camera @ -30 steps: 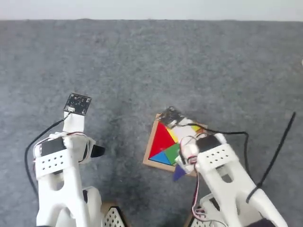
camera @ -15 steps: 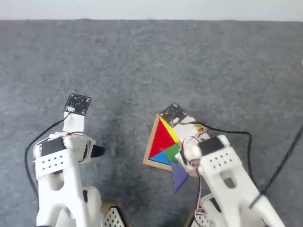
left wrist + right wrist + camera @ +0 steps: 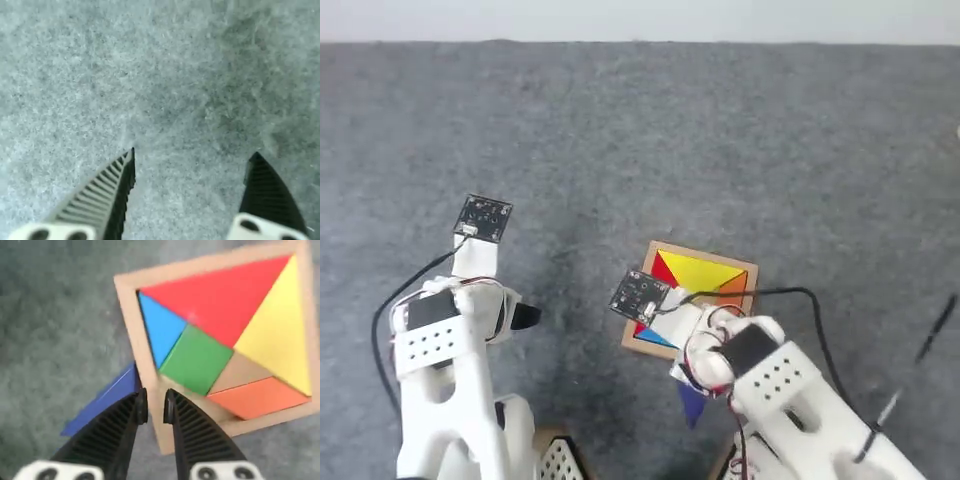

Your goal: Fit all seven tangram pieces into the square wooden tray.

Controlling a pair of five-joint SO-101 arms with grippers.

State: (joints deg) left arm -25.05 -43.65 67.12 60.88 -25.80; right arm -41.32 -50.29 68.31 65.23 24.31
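Note:
The square wooden tray (image 3: 127, 320) holds a red triangle (image 3: 220, 295), a yellow triangle (image 3: 280, 335), a blue triangle (image 3: 162, 327), a green square (image 3: 197, 360) and an orange piece (image 3: 260, 397). A small triangular gap (image 3: 245, 371) of bare wood lies between them. A dark blue piece (image 3: 102, 400) lies flat on the carpet just outside the tray's near rim. My right gripper (image 3: 155, 404) hangs shut over that rim, beside the dark blue piece, holding nothing. In the high view the tray (image 3: 705, 249) is half covered by the right arm (image 3: 750, 360). My left gripper (image 3: 193, 155) is open over bare carpet.
Grey carpet (image 3: 620, 130) covers the whole table, with wide free room behind and to both sides of the tray. The left arm (image 3: 440, 335) stands well away from it at the near left. Cables (image 3: 800, 295) trail from the right arm.
The right arm swung left and drew back toward the near edge, uncovering the yellow and orange pieces. The dark blue piece slid nearer on the carpet. The left arm kept still.

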